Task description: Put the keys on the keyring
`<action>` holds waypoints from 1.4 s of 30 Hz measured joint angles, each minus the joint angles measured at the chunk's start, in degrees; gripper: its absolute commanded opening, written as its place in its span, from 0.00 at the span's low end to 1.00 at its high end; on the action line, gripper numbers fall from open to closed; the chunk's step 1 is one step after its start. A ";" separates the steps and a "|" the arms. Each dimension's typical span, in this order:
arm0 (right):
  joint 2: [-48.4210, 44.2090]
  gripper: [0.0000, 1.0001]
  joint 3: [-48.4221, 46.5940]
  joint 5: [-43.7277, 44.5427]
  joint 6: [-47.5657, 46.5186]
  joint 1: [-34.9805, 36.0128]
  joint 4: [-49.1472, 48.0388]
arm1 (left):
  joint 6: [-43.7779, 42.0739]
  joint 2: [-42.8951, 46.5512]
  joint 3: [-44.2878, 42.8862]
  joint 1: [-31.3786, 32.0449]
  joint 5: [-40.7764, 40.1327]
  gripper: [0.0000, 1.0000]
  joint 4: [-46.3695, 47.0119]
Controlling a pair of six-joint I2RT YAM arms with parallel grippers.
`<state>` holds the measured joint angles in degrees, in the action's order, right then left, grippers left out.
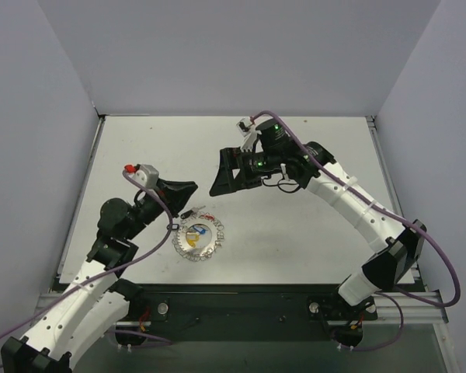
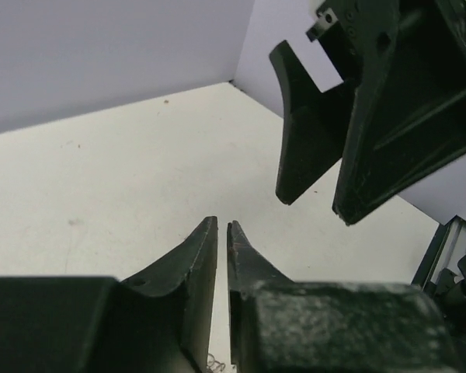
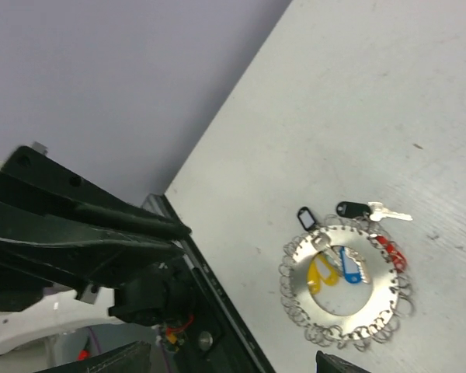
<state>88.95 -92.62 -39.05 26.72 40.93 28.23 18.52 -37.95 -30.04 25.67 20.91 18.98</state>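
Note:
The keyring [image 1: 184, 243] is a flat silvery disc rimmed with small wire loops, lying on the table near the front; it also shows in the right wrist view [image 3: 298, 258]. Yellow [image 3: 320, 273] and blue [image 3: 351, 265] tags lie in its centre hole, and a red one [image 3: 390, 250] lies at its rim. A black-headed key [image 3: 354, 209] and a small black tag [image 3: 306, 217] lie just outside it. My left gripper [image 1: 191, 187] [image 2: 222, 225] is shut and empty, hovering just behind the ring. My right gripper [image 1: 220, 172] [image 2: 323, 200] is wide open and empty, hanging above and beyond it.
The white table [image 1: 295, 233] ends at a black front rail [image 1: 241, 295] carrying both arm bases. Grey walls close in the left, back and right sides. The two grippers are close together over the table's middle.

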 measured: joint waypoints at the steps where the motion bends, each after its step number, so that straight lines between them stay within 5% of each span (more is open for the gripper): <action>1: 0.02 0.84 0.83 1.20 -0.61 -0.15 -0.04 | 0.42 -0.96 -0.94 -0.39 -0.59 0.47 -1.64; 4: 0.94 0.84 2.89 4.63 -2.56 -0.46 0.35 | 2.16 -4.35 -3.63 -2.84 -1.73 0.69 -7.10; 7: 3.74 0.84 2.93 7.78 -4.20 -0.48 0.31 | 3.67 -8.04 -5.97 -7.32 -0.85 0.75 -11.78; 9: 6.49 0.84 2.64 10.05 -5.03 -0.50 0.31 | 5.01 -10.99 -7.80 -12.00 0.42 0.87 -14.64; 16: 21.18 0.82 -5.62 17.25 -6.67 -0.31 0.81 | 7.93 -24.04 -14.40 -25.62 7.41 0.89 -23.52; 20: 29.29 0.71 -12.24 20.11 -6.86 0.35 0.63 | 7.93 -31.61 -17.29 -31.17 9.38 0.89 -28.41; 28: 43.93 0.53 -25.35 22.23 -5.75 5.40 0.55 | 4.66 -38.21 -21.57 -31.80 6.12 0.89 -36.72; 42: 47.06 0.57 -26.10 23.96 -4.07 9.84 1.62 | 2.91 -40.61 -21.88 -31.80 3.34 0.90 -38.10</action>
<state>136.00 -118.72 -15.09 22.65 50.76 29.85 21.43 -78.56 -51.92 -6.13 24.25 -19.11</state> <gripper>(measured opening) 0.532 0.893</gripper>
